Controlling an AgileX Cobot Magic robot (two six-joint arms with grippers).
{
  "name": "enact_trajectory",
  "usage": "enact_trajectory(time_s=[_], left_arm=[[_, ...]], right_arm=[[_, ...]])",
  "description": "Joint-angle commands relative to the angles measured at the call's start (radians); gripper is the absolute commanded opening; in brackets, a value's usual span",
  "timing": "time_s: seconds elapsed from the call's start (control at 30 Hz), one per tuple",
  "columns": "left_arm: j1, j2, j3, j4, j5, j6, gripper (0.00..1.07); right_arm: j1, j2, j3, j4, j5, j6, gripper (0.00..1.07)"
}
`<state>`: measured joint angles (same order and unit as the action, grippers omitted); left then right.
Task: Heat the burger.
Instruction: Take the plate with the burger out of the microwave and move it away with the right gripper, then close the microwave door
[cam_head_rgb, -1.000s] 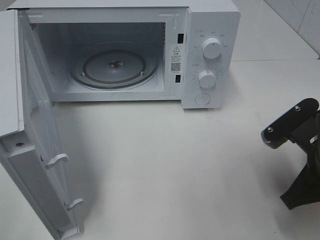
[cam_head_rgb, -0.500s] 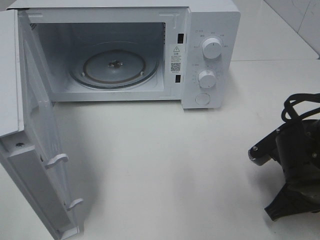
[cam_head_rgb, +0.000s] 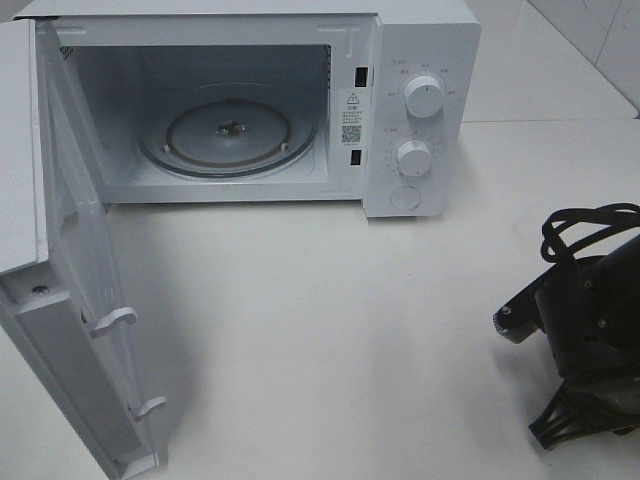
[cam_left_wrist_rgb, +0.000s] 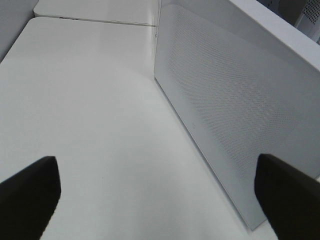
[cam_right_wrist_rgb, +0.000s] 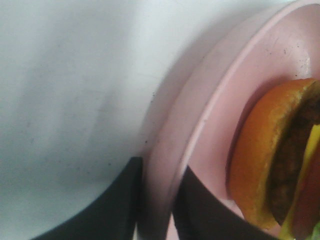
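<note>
One burger (cam_right_wrist_rgb: 280, 160), layers showing edge-on in the wrist view, sits on one pink plate (cam_right_wrist_rgb: 220, 100). The right tool (cam_right_wrist_rgb: 156, 210) straddles the plate's rim, its two fingers narrowly apart on either side, at the desk's (cam_head_rgb: 330, 300) near right. The left tool (cam_left_wrist_rgb: 160, 195) gapes wide beside the one microwave (cam_head_rgb: 420, 110), door (cam_head_rgb: 70, 300) open.

A: How is the lighting?
B: Bright, even and cool. The white table (cam_head_rgb: 330, 330) bleaches almost featureless; soft shadow lies beneath the open microwave door (cam_head_rgb: 85, 330).

A: Any blur?
B: Yes. The right wrist view is soft throughout, the pink plate (cam_right_wrist_rgb: 200, 130) and burger (cam_right_wrist_rgb: 275, 160) smeared. Dark fingertips (cam_left_wrist_rgb: 30, 197) look fuzzy.
</note>
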<state>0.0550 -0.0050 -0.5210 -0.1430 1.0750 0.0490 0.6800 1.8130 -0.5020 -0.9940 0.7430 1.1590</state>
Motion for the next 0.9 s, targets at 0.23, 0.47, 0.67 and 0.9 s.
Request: enact_trajectory(time_s=[0.23, 0.47, 0.67, 0.9], left_arm=[[0.004, -0.009, 0.004, 0.0, -0.003, -0.001, 0.98], [0.004, -0.009, 0.004, 0.0, -0.003, -0.001, 0.98], [0.004, -0.009, 0.004, 0.0, -0.003, -0.001, 0.98], [0.004, -0.009, 0.004, 0.0, -0.003, -0.001, 0.98]], right_arm=[[-0.001, -0.056, -0.075, 0.089, 0.048, -0.087, 0.52], [-0.001, -0.219, -0.152, 0.255, 0.032, -0.239, 0.52], [-0.001, -0.386, -0.2, 0.4, 0.0, -0.435, 0.54], [-0.001, -0.586, -0.208, 0.584, -0.024, -0.699, 0.71]])
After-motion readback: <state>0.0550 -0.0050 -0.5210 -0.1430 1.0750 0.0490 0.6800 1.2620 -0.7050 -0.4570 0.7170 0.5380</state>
